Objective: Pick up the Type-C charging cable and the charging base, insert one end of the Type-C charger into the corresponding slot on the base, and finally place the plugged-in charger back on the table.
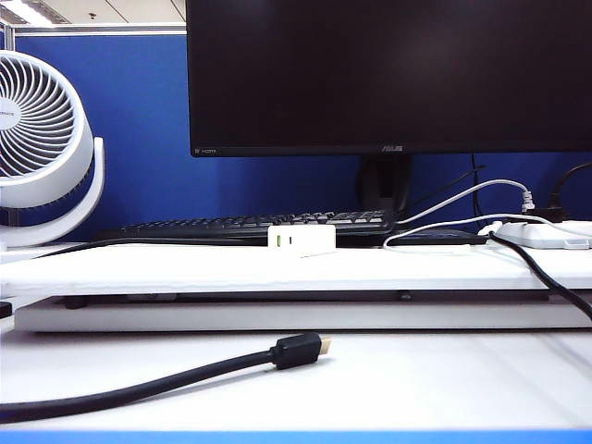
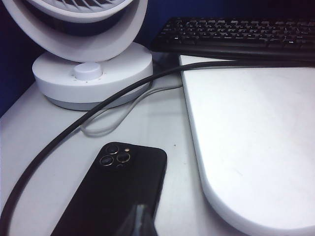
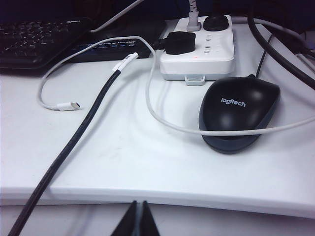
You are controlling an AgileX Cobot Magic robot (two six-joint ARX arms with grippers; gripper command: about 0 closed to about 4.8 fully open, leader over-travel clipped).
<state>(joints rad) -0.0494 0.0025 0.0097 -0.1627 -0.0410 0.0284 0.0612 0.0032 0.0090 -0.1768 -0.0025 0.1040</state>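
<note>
The charging base [image 1: 302, 240], a small white block with a green-marked port, stands on the raised white slab [image 1: 185, 268] of the table, in front of the keyboard. The thin white Type-C charging cable [image 3: 162, 118] loops over the slab, its plug end [image 3: 70, 105] lying loose; in the exterior view the Type-C charging cable [image 1: 435, 228] curves to the right of the base. My left gripper [image 2: 141, 216] is shut and empty above a black phone [image 2: 115, 196]. Short of the slab's near edge, my right gripper [image 3: 138, 214] is shut and empty. Neither gripper shows in the exterior view.
A thick black cable with a gold-tipped plug [image 1: 298, 351] lies on the lower table in front. A white fan [image 1: 42, 148] stands at the left, a white power strip [image 3: 197, 46] and a black mouse [image 3: 238, 113] at the right. Keyboard [image 1: 250, 225] and monitor [image 1: 388, 74] are behind.
</note>
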